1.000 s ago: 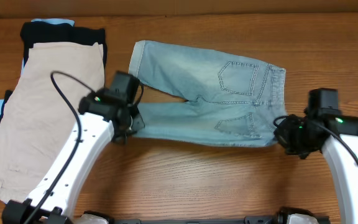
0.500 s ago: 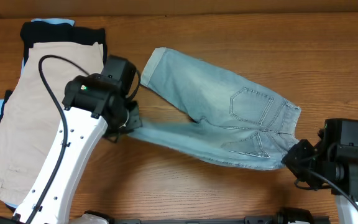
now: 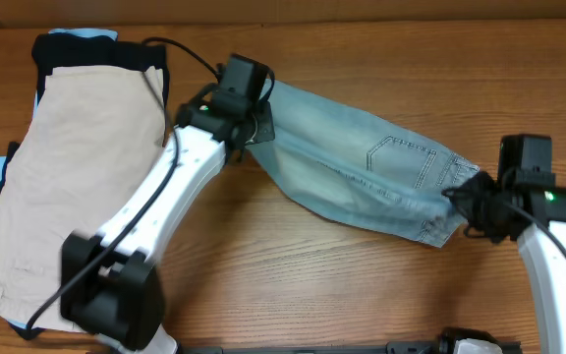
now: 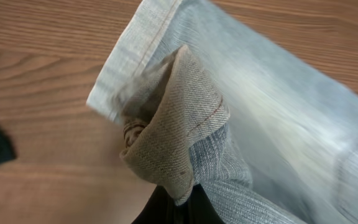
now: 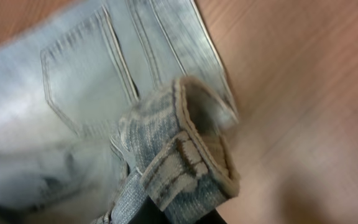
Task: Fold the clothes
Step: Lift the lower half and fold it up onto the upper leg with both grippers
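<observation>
1. Fingers (image 4: pixel 159 211) of left gripper (image 3: pixel 255 120) clenched on denim shorts (image 3: pixel 362 167) at the leg end. Left wrist view: turned-up cuff (image 4: pixel 135 56) bunched into a fold, its pale inner weave showing, pinched at the bottom edge of the frame.
2. Fingers (image 5: pixel 160 216) of right gripper (image 3: pixel 465 197) clamped on the opposite end of the denim shorts. Right wrist view: waistband (image 5: pixel 191 143) curled over, belt loop on it, gripped from below.
3. Denim shorts stretched in a long diagonal band between the two grippers, cuff end toward the far side of the table (image 3: pixel 362 295), waistband end nearer and lower in the overhead view. Fabric doubled lengthwise; one back pocket (image 3: pixel 406 162) faces up, close to the waistband end. Cannot tell whether the middle of the band touches the wood or hangs just off it.
4. Beige shorts (image 3: pixel 77 177) lie flat, well apart from the denim shorts, beyond their cuff end and past the left arm.
5. Black garment (image 3: pixel 155 54) shows under the beige shorts along their far edge, near the cuff end of the denim shorts.
6. Pale-blue garment (image 3: pixel 86 34) peeks out under the black one, on the side away from the denim shorts.
</observation>
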